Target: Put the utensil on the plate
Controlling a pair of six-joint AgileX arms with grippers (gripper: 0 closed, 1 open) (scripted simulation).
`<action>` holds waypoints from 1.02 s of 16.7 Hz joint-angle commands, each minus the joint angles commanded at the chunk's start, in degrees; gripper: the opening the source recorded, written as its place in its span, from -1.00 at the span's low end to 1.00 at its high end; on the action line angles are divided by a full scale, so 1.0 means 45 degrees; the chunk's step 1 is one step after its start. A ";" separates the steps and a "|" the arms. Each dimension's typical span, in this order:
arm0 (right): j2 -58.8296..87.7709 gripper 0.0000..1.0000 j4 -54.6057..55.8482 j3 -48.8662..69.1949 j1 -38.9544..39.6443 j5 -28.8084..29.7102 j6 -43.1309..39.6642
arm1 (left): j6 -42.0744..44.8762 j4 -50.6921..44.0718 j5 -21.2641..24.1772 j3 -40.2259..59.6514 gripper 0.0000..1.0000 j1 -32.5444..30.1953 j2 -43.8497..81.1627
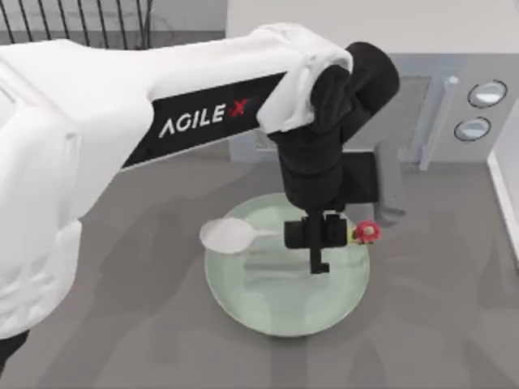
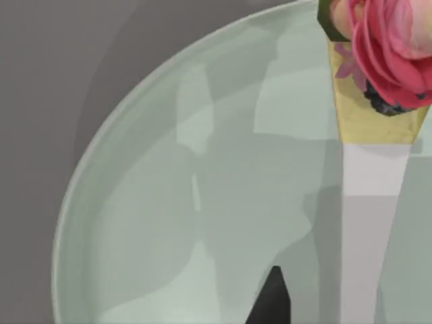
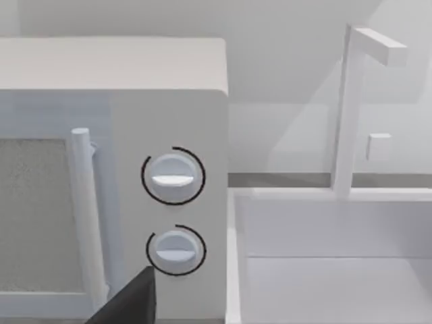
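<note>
Partly behind left gripper [image 1: 319, 243], spoon [image 1: 231, 235] handle over plate [image 1: 243, 300].

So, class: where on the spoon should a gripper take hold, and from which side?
Grip the spoon on its thin handle, coming straight down from above. It is held above the plate, and the oval bowl is too wide. The left gripper sits on the handle near the red flower.

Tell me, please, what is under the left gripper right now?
The spoon crosses the pale green plate, with the left gripper at its handle; the handle beneath the gripper is covered.
</note>
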 joint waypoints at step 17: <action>0.0000 1.00 0.0000 0.0000 0.0000 0.0000 0.0000 | -0.0197 -0.0098 -0.0103 -0.0561 0.06 0.0252 0.0734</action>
